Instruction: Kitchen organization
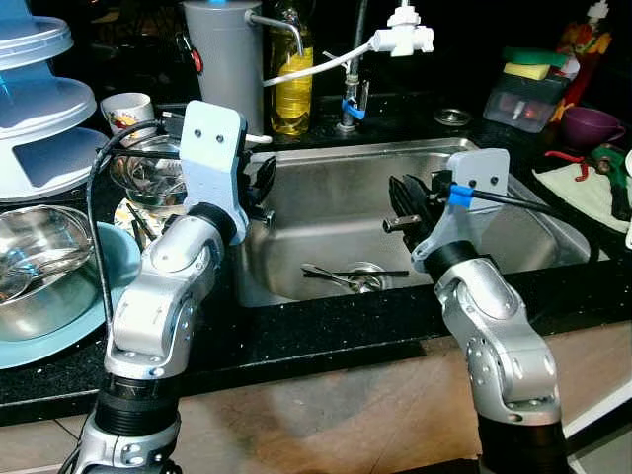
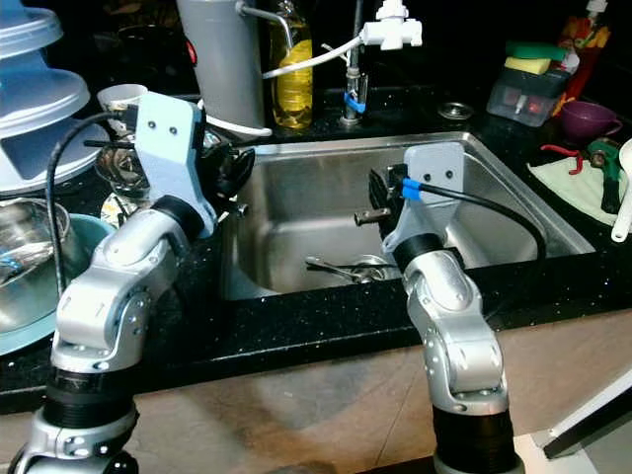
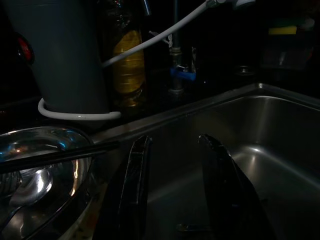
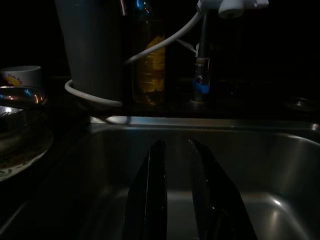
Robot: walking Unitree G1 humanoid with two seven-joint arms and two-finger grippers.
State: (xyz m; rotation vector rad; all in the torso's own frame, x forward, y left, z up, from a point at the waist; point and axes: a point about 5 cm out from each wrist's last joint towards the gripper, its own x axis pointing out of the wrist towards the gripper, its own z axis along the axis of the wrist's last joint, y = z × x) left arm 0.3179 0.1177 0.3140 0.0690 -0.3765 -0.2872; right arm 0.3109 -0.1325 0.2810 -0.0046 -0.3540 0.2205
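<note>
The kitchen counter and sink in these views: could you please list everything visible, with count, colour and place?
Sink: one, steel, centre of black counter.
Utensils: a few, metal, at the sink drain.
Oil bottle: one, yellow, behind the sink.
Canister: one, grey, beside the bottle.
Tap head: one, white, above the sink.
Mug: one, white, back left.
Bowl: one, steel, on a blue plate, left.
Sponge: one, yellow, back right.
Cup: one, purple, far right.
Left tool: black, open, at the sink's left rim.
Right tool: black, open, over the basin.
</note>
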